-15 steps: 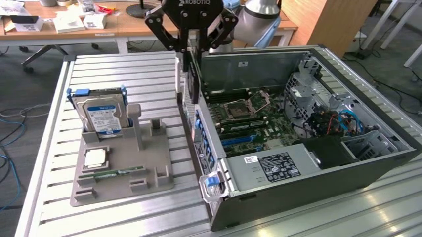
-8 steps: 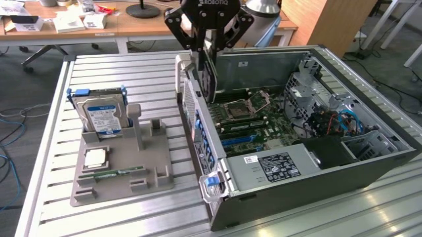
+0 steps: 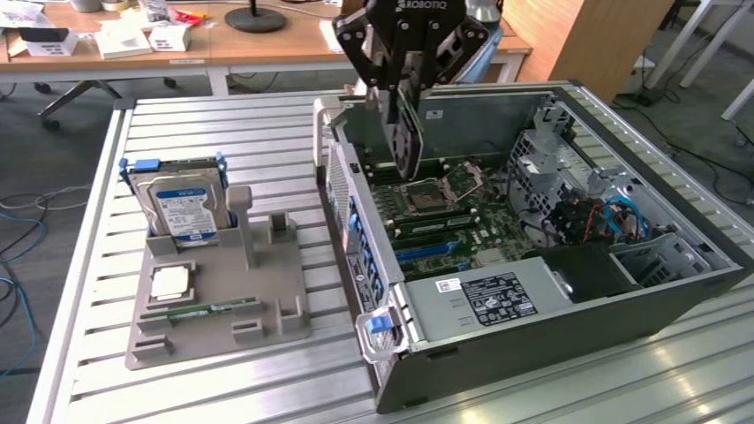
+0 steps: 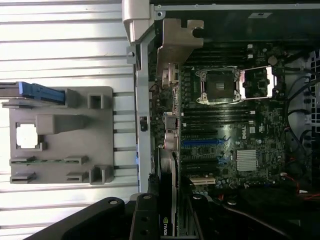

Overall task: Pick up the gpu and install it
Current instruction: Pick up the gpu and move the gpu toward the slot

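Observation:
My gripper (image 3: 401,88) hangs over the open computer case (image 3: 659,291), shut on the gpu (image 3: 409,137). The gpu is a thin dark card held on edge, its lower end well above the motherboard (image 3: 460,212) near the case's rear wall. In the wrist view the gpu (image 4: 167,200) appears edge-on between my gripper's (image 4: 167,222) black fingers. Below it lie the motherboard (image 4: 225,125) and its blue expansion slot (image 4: 200,142). The card stands clear of the slot.
A grey fixture tray (image 3: 224,291) on the slatted metal table carries a silver hard drive with blue label (image 3: 183,208), a square chip (image 3: 171,283) and a green memory stick (image 3: 200,311). The power supply (image 3: 495,296) and drive cage (image 3: 566,177) crowd the case. Wooden desks stand behind.

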You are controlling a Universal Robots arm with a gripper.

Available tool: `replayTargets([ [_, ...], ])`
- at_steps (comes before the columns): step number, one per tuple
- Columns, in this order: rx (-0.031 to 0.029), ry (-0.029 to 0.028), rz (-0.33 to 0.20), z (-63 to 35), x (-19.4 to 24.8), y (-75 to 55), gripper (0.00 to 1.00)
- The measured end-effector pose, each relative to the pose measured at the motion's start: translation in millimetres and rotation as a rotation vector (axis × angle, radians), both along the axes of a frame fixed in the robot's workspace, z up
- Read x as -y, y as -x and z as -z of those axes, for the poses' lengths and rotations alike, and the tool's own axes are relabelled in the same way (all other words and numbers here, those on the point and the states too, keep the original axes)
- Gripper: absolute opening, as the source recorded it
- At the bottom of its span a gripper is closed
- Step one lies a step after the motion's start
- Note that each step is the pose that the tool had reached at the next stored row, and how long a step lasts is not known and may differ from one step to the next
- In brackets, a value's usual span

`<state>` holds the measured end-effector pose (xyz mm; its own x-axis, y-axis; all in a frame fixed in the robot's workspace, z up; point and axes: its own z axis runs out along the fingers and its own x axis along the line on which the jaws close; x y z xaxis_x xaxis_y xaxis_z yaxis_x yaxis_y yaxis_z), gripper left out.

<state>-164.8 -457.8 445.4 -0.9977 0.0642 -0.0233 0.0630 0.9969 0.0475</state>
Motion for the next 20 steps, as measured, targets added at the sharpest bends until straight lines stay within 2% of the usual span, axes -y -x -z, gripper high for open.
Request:
replayTargets([
  [20, 0.0, -0.0005, 0.0, 0.0, -0.8, -64.0, 0.27],
])
